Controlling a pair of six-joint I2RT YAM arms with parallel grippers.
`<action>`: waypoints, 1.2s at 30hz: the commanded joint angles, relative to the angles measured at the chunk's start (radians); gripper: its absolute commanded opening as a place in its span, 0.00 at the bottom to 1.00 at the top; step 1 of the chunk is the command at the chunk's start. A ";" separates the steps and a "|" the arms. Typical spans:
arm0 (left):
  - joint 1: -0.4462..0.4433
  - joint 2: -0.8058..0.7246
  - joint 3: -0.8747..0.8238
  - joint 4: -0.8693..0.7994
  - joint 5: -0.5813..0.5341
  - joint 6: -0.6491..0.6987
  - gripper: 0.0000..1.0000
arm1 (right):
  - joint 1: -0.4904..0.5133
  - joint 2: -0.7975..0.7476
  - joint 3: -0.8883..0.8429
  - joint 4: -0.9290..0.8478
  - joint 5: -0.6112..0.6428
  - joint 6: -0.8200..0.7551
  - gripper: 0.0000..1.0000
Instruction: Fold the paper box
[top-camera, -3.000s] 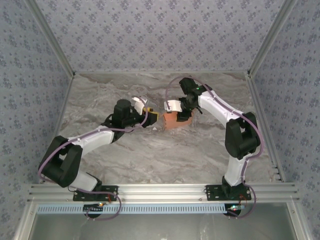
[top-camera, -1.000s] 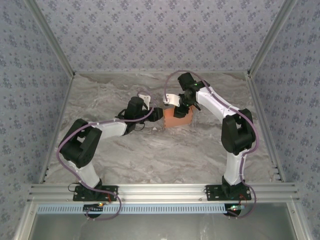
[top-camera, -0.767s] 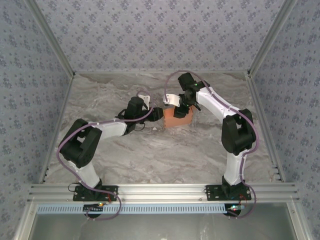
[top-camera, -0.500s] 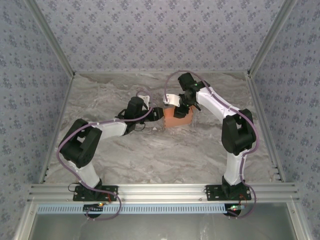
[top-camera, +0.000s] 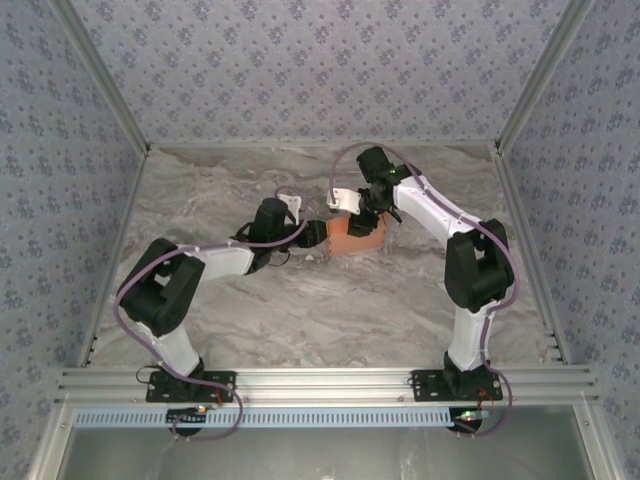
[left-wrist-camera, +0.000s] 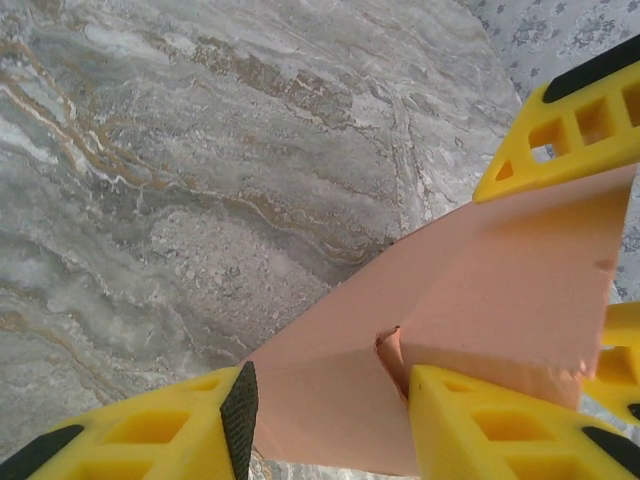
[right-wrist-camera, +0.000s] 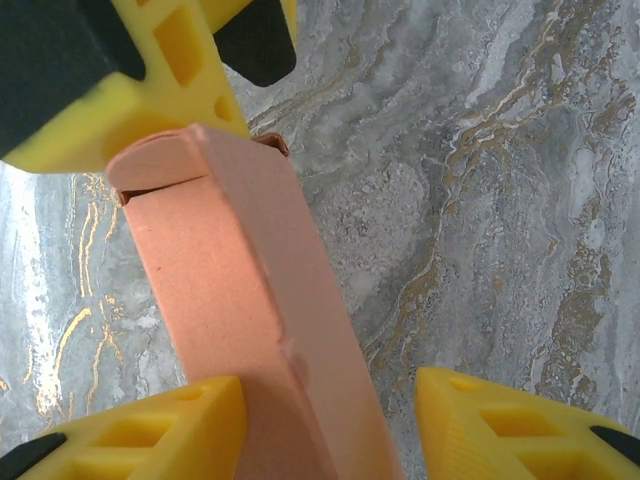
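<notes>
Left jaws closer, paper box (half-hidden)

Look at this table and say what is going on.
A robot is folding a salmon box mid-table. The left tool has one end between its fingers; how firmly it grips is unclear. The right tool straddles the other end, part shut, one finger against the card. An end flap stands ajar.
</notes>
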 joint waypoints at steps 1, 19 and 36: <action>-0.019 -0.035 -0.026 -0.027 0.017 0.061 0.46 | 0.007 0.036 -0.048 -0.014 0.010 -0.023 0.52; 0.039 -0.151 -0.018 0.013 -0.017 0.064 0.50 | 0.013 0.036 -0.061 -0.006 0.011 -0.052 0.51; -0.038 -0.019 -0.021 0.101 -0.058 0.118 0.44 | 0.012 0.027 -0.083 0.012 0.010 -0.053 0.50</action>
